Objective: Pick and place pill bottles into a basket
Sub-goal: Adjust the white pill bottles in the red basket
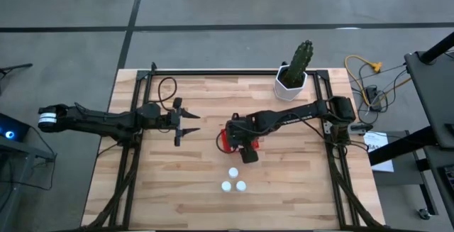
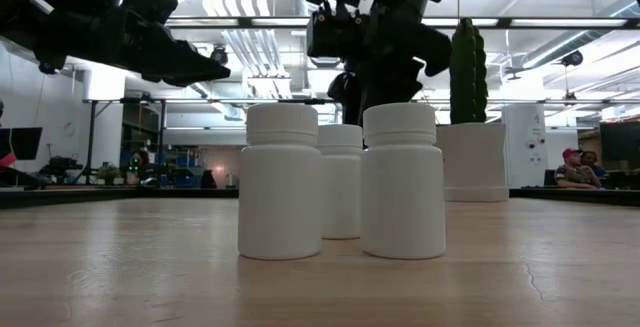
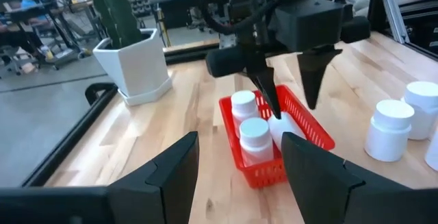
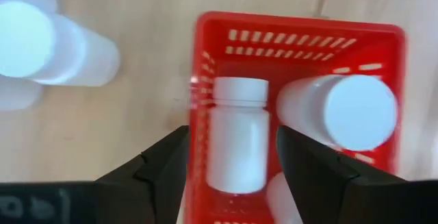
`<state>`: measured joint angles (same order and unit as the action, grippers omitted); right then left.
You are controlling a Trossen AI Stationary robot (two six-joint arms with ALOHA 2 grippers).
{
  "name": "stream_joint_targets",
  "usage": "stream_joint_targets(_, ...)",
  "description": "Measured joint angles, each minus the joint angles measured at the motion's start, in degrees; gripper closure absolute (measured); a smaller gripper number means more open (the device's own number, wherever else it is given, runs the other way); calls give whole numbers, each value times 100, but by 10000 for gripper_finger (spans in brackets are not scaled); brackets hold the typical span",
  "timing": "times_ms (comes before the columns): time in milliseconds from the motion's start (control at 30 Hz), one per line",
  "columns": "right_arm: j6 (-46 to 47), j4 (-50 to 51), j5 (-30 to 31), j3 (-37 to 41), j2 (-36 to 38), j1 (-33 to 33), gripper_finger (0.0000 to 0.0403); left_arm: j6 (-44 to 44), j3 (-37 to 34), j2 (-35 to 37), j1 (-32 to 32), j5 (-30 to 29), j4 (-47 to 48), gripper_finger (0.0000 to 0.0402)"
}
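The red basket (image 1: 225, 139) (image 3: 316, 129) (image 4: 294, 27) stands on its base mid-table and holds three white pill bottles. Two stand upright (image 3: 254, 136) (image 3: 243, 105). A third (image 4: 236, 142) appears to lie on its side. My right gripper (image 1: 245, 149) (image 3: 293, 105) (image 4: 233, 131) hangs open just above the basket, pointing steeply down, its fingers on either side of the lying bottle and clear of it. Three more pill bottles (image 1: 233, 173) (image 1: 226, 186) (image 1: 241, 186) stand upright on the wood nearer the front edge. My left gripper (image 1: 189, 126) (image 3: 239, 140) waits open to the basket's left.
A white pot with a tall green cactus (image 1: 292, 81) (image 3: 130, 59) stands at the far right of the table. A black frame rail (image 1: 135, 118) runs along the table's sides. In the low view the three loose bottles (image 2: 281, 181) stand close together in front.
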<state>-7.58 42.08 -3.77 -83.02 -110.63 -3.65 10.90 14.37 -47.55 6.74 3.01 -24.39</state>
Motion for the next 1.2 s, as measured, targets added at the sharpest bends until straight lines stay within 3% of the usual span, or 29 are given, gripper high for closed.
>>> stream_joint_targets(467, -274, 116, 252, 13, 0, 200, 231, -9, 0, 71, -1, 0, 12, 210)
stream_joint_targets(1200, -119, 76, 143, 224, -87, 193, 206, -7, 0, 76, 0, 0, 51, 210)
